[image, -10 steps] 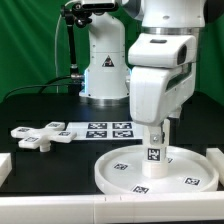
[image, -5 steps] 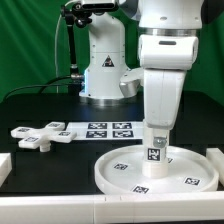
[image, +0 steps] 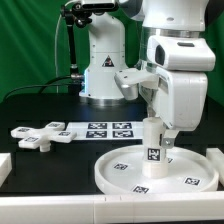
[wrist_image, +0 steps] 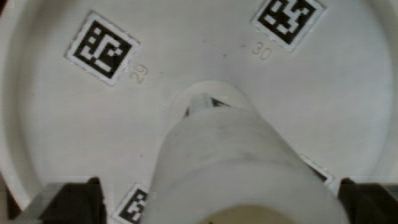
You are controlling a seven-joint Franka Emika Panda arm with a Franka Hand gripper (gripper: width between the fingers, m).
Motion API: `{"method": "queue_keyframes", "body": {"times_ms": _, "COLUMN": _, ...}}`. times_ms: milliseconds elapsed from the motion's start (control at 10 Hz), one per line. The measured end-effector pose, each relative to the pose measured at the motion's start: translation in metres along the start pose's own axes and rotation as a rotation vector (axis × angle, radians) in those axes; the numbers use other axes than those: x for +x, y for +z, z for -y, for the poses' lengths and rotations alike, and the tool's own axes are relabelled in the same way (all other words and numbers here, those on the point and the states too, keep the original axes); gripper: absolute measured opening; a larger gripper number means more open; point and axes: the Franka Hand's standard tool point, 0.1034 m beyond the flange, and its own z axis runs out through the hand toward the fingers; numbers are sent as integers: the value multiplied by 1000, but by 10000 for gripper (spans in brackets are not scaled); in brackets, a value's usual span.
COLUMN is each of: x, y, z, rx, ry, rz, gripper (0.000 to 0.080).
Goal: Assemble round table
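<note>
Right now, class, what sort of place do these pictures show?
Probably a robotics lab bench: a robot arm standing on a black table, a marker board of printed tags, and a green curtain as backdrop.

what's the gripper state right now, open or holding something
Gripper: straddles the top of the upright leg; it is open, not clamped.

My arm [image: 182,88] is glossy white all over, built of fat rounded housings with soft edges, and a thin dark grey band [image: 180,41] rings the seam between two of them. My base [image: 103,45] is a white domed column bearing a small dark triangular mark [image: 104,68], with a black cable [image: 71,45] running beside it. My gripper [wrist_image: 210,205] ends in dark fingertips [wrist_image: 75,203].
</note>
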Motion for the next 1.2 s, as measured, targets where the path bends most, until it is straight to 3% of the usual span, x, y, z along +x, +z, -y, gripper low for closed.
{"method": "queue_keyframes", "body": {"times_ms": 200, "x": -2, "y": 0, "z": 0, "rx": 1, "ry": -44, "rz": 6, "gripper": 649}}
{"method": "queue_keyframes", "body": {"times_ms": 300, "x": -3, "y": 1, "z": 0, "rx": 1, "ry": -41, "rz": 6, "gripper": 560}}
{"method": "queue_keyframes", "body": {"times_ms": 400, "x": -3, "y": 1, "z": 0, "rx": 1, "ry": -39, "rz": 6, "gripper": 402}}
{"method": "queue_keyframes", "body": {"times_ms": 900, "x": -4, "y": 1, "z": 1, "rx": 1, "ry": 36, "rz": 5, "gripper": 404}}
{"method": "queue_keyframes", "body": {"times_ms": 1200, "x": -6, "y": 1, "z": 2, "rx": 11, "ry": 371, "rz": 4, "gripper": 406}}
